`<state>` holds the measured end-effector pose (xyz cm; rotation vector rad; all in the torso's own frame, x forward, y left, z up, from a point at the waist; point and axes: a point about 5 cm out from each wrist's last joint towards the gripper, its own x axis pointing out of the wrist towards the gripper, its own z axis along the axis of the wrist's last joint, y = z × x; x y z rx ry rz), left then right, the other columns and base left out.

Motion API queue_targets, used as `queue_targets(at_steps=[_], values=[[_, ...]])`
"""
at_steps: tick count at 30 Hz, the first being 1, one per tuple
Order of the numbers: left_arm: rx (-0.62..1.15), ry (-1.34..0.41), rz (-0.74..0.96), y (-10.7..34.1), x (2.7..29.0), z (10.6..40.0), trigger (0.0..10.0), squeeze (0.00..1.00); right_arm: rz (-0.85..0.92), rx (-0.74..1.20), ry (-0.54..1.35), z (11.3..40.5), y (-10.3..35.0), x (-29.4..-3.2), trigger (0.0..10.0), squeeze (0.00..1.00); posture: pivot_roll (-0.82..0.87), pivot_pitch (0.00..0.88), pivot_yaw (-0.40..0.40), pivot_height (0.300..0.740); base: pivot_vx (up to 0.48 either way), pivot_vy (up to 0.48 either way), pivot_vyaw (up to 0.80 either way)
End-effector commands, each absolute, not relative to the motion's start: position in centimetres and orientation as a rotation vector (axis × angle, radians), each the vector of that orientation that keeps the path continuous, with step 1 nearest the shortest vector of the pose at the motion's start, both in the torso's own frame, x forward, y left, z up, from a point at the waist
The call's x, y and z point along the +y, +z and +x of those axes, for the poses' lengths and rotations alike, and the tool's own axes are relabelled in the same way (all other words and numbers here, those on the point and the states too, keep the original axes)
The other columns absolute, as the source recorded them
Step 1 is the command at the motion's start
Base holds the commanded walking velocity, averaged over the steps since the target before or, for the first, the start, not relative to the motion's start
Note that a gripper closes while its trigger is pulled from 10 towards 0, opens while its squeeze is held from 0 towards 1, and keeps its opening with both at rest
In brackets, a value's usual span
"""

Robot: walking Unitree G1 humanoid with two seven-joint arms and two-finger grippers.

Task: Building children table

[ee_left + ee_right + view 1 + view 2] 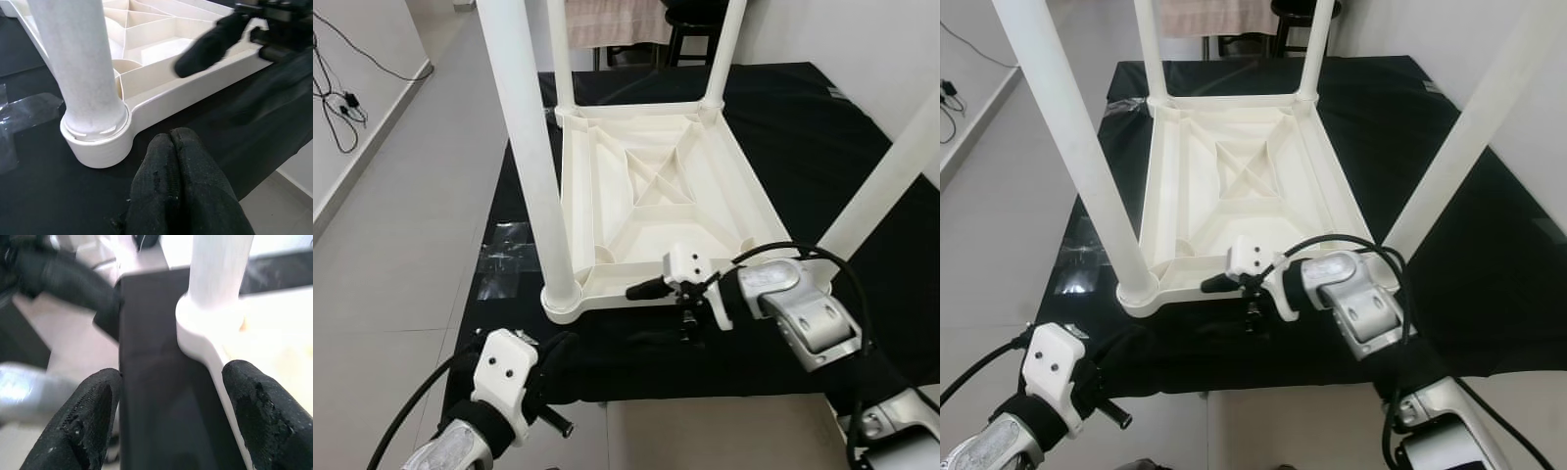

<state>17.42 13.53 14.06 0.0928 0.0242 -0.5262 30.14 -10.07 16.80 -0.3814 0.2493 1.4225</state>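
A white plastic children's table (pixel 646 186) lies upside down on a black cloth (pixel 783 127). Its legs stand up from the corners: the near-left leg (pixel 530 157), the near-right leg (pixel 891 176) and two far ones. My right gripper (pixel 666 305) is open at the table's near rim, one finger along the rim and the other below it. In the right wrist view its fingers (pixel 88 416) stand wide apart, looking at the near-left leg socket (pixel 195 328). My left gripper (pixel 171 147) is shut on nothing and rests on the cloth just short of that socket (pixel 98 142).
Clear plastic wrapping (pixel 504 257) lies on the black cloth near its left edge. Cables (pixel 337 98) run along the left wall. A dark stool (pixel 690 29) and a hanging towel (pixel 612 20) stand behind the table. The cloth's near edge (pixel 705 397) drops off below my arms.
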Motion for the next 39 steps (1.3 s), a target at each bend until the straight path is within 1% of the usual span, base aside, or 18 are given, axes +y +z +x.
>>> queue_targets(at_steps=[1, 4, 7, 8, 9, 11, 12, 13, 14, 17, 18, 21, 26, 29, 32, 34, 37, 39], values=[[0.048, -0.535, 0.108, 13.5, 13.6, 17.3, 10.0, 0.0, -0.393, 0.228, 1.427, 29.9, 16.7, -9.0, 10.0, 0.0, 0.09, 0.104, -0.019, 0.74, 0.0, 0.0, 0.0], [0.046, -0.535, 0.108, 13.5, 13.6, 17.3, 10.0, 0.0, -0.395, 0.233, 1.444, 29.6, 16.4, -8.5, 10.0, 0.0, 0.09, 0.104, -0.019, 0.74, 0.0, 0.0, 0.0], [0.043, -0.535, 0.108, 13.5, 13.5, 17.3, 10.0, 0.0, -0.404, 0.265, 1.515, 29.0, 15.9, -8.2, 10.0, 0.0, 0.09, 0.103, -0.022, 0.74, 0.0, 0.0, 0.0], [0.04, -0.535, 0.106, 13.5, 13.5, 17.3, 10.0, 0.0, -0.406, 0.292, 1.567, 28.6, 16.0, -8.8, 10.0, 0.0, 0.08, 0.104, -0.025, 0.74, 0.0, 0.0, 0.0], [0.04, -0.535, 0.106, 13.5, 13.5, 17.3, 10.0, 0.0, -0.406, 0.292, 1.567, 28.6, 16.0, -8.8, 10.0, 0.0, 0.08, 0.104, -0.025, 0.74, 0.0, 0.0, 0.0], [0.036, -0.535, 0.101, 13.5, 13.4, 17.3, 10.0, 0.0, -0.428, 0.343, 1.603, 28.5, 16.2, -10.0, 10.0, 0.0, 0.08, 0.106, -0.03, 0.74, 0.0, 0.0, 0.0], [0.035, -0.535, 0.099, 13.5, 13.4, 17.3, 10.0, 0.0, -0.453, 0.373, 1.596, 28.7, 16.1, -10.7, 10.0, 0.0, 0.08, 0.106, -0.032, 0.74, 0.0, 0.0, 0.0], [0.035, -0.535, 0.099, 13.5, 13.4, 17.3, 10.0, 0.0, -0.453, 0.373, 1.596, 28.7, 16.1, -10.7, 10.0, 0.0, 0.08, 0.106, -0.032, 0.74, 0.0, 0.0, 0.0], [0.033, -0.535, 0.097, 13.5, 13.4, 17.3, 10.0, 0.0, -0.494, 0.405, 1.574, 29.0, 15.9, -11.2, 10.0, 0.0, 0.07, 0.106, -0.034, 0.74, 0.0, 0.0, 0.0], [0.031, -0.535, 0.094, 13.6, 13.3, 17.3, 10.0, 0.0, -0.618, 0.472, 1.433, 30.4, 14.8, -12.0, 10.0, 0.0, 0.08, 0.108, -0.036, 0.74, 0.0, 0.0, 0.0], [0.031, -0.535, 0.094, 13.6, 13.3, 17.3, 10.0, 0.0, -0.618, 0.472, 1.433, 30.4, 14.8, -12.0, 10.0, 0.0, 0.08, 0.108, -0.036, 0.74, 0.0, 0.0, 0.0], [0.029, -0.534, 0.094, 13.6, 13.3, 17.3, 10.0, 0.0, -0.641, 0.484, 1.316, 31.4, 14.3, -11.7, 10.0, 0.0, 0.08, 0.11, -0.035, 0.74, 0.0, 0.0, 0.0], [0.028, -0.534, 0.096, 13.6, 13.3, 17.3, 10.0, 0.0, -0.644, 0.475, 1.232, 32.2, 14.4, -11.3, 10.0, 0.0, 0.08, 0.11, -0.032, 0.74, 0.0, 0.0, 0.0], [0.028, -0.536, 0.095, 13.5, 13.3, 17.3, 10.0, 0.0, -0.596, 0.409, 1.168, 33.0, 15.0, -10.4, 10.0, 0.0, 0.08, 0.109, -0.031, 0.74, 0.0, 0.0, 0.0], [0.028, -0.538, 0.097, 13.5, 13.3, 17.4, 10.0, 0.0, -0.525, 0.311, 1.188, 33.1, 15.9, -8.8, 10.0, 0.0, 0.08, 0.104, -0.029, 0.74, 0.0, 0.0, 0.0], [0.028, -0.538, 0.097, 13.5, 13.3, 17.4, 10.0, 0.0, -0.525, 0.311, 1.188, 33.1, 15.9, -8.8, 10.0, 0.0, 0.08, 0.104, -0.029, 0.74, 0.0, 0.0, 0.0], [0.028, -0.54, 0.098, 13.5, 13.3, 17.4, 10.0, 0.0, -0.477, 0.257, 1.19, 33.2, 16.4, -7.4, 10.0, 0.0, 0.08, 0.099, -0.03, 0.74, 0.0, 0.0, 0.0], [0.028, -0.54, 0.099, 13.5, 13.3, 17.4, 10.0, 0.0, -0.479, 0.249, 1.183, 33.3, 16.4, -7.1, 10.0, 0.0, 0.08, 0.099, -0.03, 0.74, 0.0, 0.0, 0.0]])
